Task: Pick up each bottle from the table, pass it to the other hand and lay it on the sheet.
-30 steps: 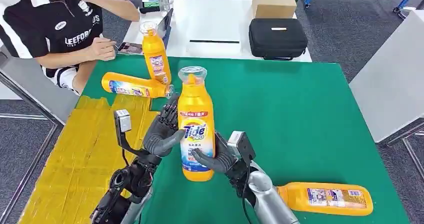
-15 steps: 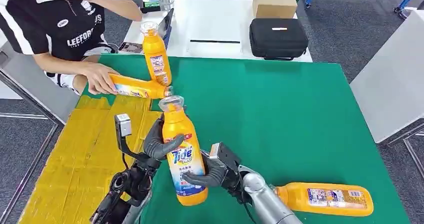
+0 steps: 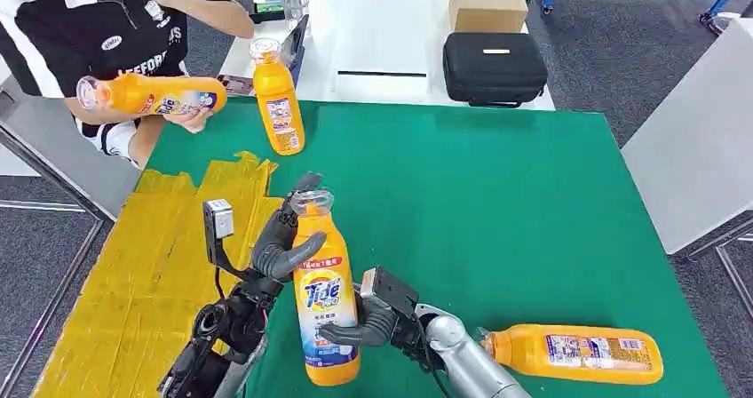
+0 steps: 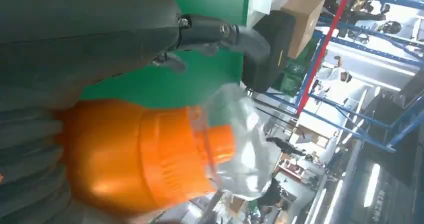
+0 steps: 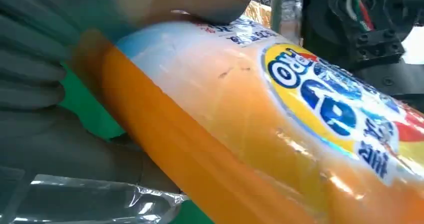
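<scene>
Both robot hands grip the upright orange bottle (image 3: 325, 300): the right robot hand (image 3: 362, 327) wraps its lower label, the left robot hand (image 3: 282, 238) its shoulder. Beyond the left, the yellow sheet (image 3: 151, 265) covers the green worktop (image 3: 497, 202).

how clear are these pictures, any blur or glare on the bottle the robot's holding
Head view: sharp and evenly lit, the Tide label on the held bottle readable. Left wrist view: bottle neck and clear cap motion-blurred, background overexposed. Right wrist view: bottle very close, soft focus, white glare streaks on its side, right robot hand gripping.
</scene>
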You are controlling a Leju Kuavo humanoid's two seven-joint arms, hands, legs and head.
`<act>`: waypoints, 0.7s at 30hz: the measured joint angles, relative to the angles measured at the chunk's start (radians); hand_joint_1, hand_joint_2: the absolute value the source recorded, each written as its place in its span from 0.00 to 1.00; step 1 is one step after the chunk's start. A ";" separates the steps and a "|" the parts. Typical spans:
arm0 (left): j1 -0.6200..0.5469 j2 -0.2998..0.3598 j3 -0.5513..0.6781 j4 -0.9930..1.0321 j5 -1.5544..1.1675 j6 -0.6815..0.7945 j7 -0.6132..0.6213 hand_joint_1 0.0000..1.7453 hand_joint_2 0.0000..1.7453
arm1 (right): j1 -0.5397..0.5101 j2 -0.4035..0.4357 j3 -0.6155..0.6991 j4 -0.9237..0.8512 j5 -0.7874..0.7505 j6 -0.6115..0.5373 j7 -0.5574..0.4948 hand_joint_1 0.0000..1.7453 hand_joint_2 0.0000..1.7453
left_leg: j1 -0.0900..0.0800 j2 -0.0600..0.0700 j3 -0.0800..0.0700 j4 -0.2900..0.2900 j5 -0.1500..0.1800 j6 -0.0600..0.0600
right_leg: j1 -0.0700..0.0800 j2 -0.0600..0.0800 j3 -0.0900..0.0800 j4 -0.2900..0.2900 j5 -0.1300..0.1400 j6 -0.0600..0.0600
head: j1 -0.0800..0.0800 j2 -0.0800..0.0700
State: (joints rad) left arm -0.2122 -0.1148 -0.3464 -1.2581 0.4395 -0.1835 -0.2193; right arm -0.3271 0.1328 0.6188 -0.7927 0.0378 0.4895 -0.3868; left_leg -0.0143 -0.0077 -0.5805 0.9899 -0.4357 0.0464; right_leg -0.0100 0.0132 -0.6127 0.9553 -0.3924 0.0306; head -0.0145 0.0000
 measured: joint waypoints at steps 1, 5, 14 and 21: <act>-0.001 0.000 0.001 0.000 0.000 0.001 0.000 1.00 1.00 | 0.002 0.000 0.000 0.000 0.000 -0.002 0.005 1.00 1.00 | 0.000 0.000 0.000 0.000 0.000 0.000 | 0.000 0.000 0.000 0.000 0.000 0.000 | 0.000 0.000; -0.003 0.000 0.002 0.000 -0.002 0.003 0.001 0.99 1.00 | 0.010 0.000 0.000 0.000 -0.009 -0.018 0.014 1.00 1.00 | 0.000 0.000 0.000 0.000 0.000 0.000 | 0.000 0.000 0.000 0.000 0.000 0.000 | 0.000 0.000; -0.005 0.000 0.002 0.000 -0.002 0.003 0.001 0.92 1.00 | 0.018 0.000 -0.002 0.000 -0.017 -0.029 0.019 1.00 1.00 | 0.000 0.000 0.000 0.000 0.000 0.000 | 0.000 0.000 0.000 0.000 0.000 0.000 | 0.000 0.000; -0.005 0.000 0.002 0.000 -0.009 -0.004 0.001 0.19 1.00 | 0.027 -0.006 -0.016 -0.012 -0.048 -0.050 0.019 1.00 1.00 | 0.000 0.000 0.000 0.000 0.000 0.000 | 0.000 0.000 0.000 0.000 0.000 0.000 | 0.000 0.000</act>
State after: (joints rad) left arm -0.2175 -0.1152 -0.3449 -1.2581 0.4303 -0.1873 -0.2182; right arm -0.3001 0.1270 0.6031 -0.8045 -0.0099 0.4394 -0.3677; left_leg -0.0143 -0.0077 -0.5805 0.9899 -0.4357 0.0464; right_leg -0.0099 0.0132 -0.6129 0.9553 -0.3924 0.0306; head -0.0145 0.0000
